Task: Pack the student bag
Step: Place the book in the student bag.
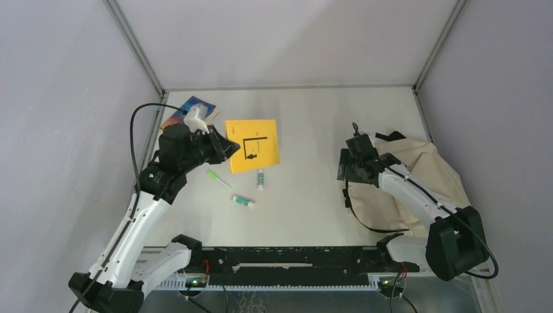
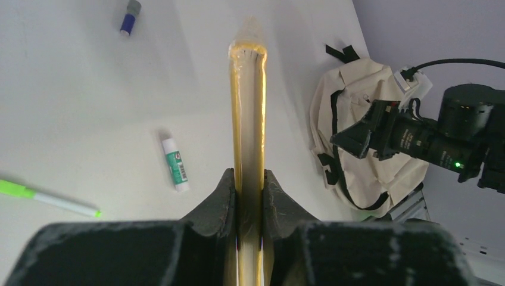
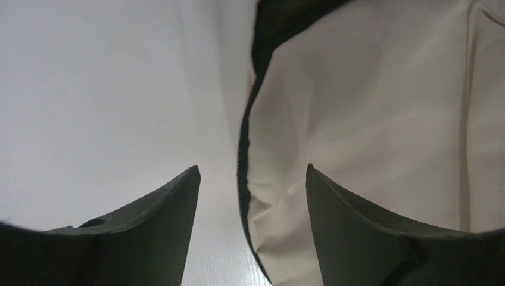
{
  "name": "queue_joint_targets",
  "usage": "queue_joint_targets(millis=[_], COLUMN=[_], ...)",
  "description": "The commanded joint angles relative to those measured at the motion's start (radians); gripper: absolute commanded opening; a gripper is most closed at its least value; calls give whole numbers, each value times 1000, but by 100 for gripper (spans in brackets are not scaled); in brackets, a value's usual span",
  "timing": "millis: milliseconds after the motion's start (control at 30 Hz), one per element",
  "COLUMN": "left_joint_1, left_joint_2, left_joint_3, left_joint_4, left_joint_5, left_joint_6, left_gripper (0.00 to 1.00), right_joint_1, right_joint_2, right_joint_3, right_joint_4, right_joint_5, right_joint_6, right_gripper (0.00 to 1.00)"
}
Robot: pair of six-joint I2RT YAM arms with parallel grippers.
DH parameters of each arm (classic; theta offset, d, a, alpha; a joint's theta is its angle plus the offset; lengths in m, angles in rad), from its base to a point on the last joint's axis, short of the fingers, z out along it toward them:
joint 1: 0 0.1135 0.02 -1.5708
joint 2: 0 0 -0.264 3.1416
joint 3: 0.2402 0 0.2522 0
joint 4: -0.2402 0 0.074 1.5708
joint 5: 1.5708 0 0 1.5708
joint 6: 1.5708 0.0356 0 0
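The beige student bag (image 1: pixel 427 176) with black straps lies at the right of the table; it also shows in the left wrist view (image 2: pixel 363 119). My right gripper (image 1: pixel 349 171) is open, its jaws set astride the bag's black zip edge (image 3: pixel 245 179), one over the table, one over the canvas (image 3: pixel 369 119). My left gripper (image 1: pixel 222 147) is shut on the near edge of a yellow book (image 1: pixel 253 145), seen edge-on between my fingertips (image 2: pixel 249 119).
On the table lie a green pen (image 1: pixel 218 178), a green-and-white glue stick (image 1: pixel 243 201), and a second green-and-white glue stick. A blue book (image 1: pixel 189 111) lies at the back left behind my left arm. A blue-capped stick (image 2: pixel 128 16) shows in the left wrist view.
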Motion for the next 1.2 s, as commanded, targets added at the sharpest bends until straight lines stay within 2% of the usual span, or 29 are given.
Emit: queue_joint_targets(millis=[0, 133, 200, 267, 400, 533, 700, 800, 1000, 1167], left_joint_1=[3, 3, 2, 2, 2, 1, 1, -15, -102, -117], left_joint_2=[-22, -15, -12, -10, 6, 26, 61, 108, 146, 165], left_joint_3=[-9, -19, -25, -31, -33, -44, -76, -81, -110, -143], left_joint_4=[153, 155, 161, 166, 166, 179, 254, 286, 361, 376], left_joint_5=[56, 65, 71, 76, 94, 115, 221, 303, 291, 252], left_joint_6=[-47, -53, -57, -58, -50, -64, -103, -137, -210, -255], left_gripper=[0, 0, 0, 0, 0, 0, 0, 0, 0, 0], right_joint_1=[23, 56, 61, 64, 63, 73, 79, 80, 12, -29], right_joint_2=[31, 53, 55, 47, 9, -77, -185, -193, -163, -173], right_joint_3=[-9, -9, -9, -9, 6, 41, 116, 181, 221, 219], right_joint_4=[19, -1, -4, -12, -53, -100, -56, -11, 223, 371], right_joint_5=[88, 143, 154, 168, 171, 103, -269, -417, -557, -499], right_joint_6=[30, 39, 39, 35, 29, 23, -23, 23, 297, 473], right_gripper=[73, 72, 67, 51, 1, 0, 0, 0, 0, 0])
